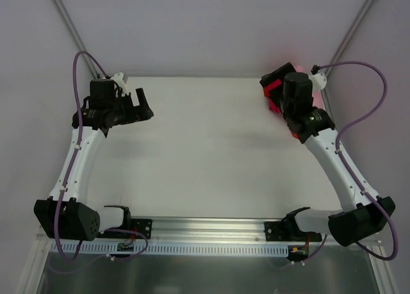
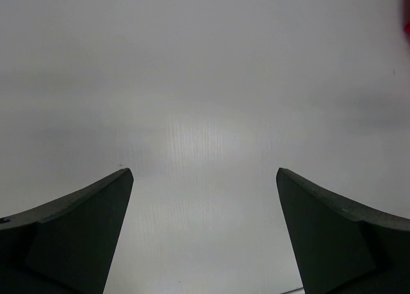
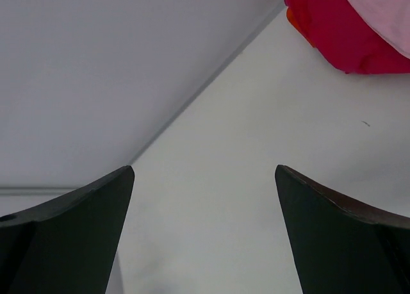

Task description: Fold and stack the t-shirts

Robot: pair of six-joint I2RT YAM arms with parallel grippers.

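Near edge: both bases, then open counter [image 1: 205,153]. The left arm [image 1: 75,154] reaches up the left side. Left jaws are spread wide and empty, aimed inward over bare surface, well apart from any cloth. The left wrist view shows only counter between them, plus a red-orange sliver at its top right edge.

The right arm [image 1: 336,163] stretches to the far right corner. Right jaws are also wide open, holding nothing, just short of the pile.

The t-shirts [image 3: 346,44] sit bunched in that corner by the wall. The magenta one [image 3: 323,25] is nearest, the pink one [image 3: 384,12] lies against it further back, and a bit of the orange one [image 3: 293,18] pokes out at the left. From above, the right wrist hides most of the heap. None looks folded, so the task is likely at its start.

Likely step: pull one shirt out. Pinch a free edge or collar, not the middle of the heap, so you lift one shirt and not three. Drag it to the open centre, where both arms reach. Bring the left jaws over for a second corner and spread the shirt flat before any fold. Mind the wall; the corner is tight.
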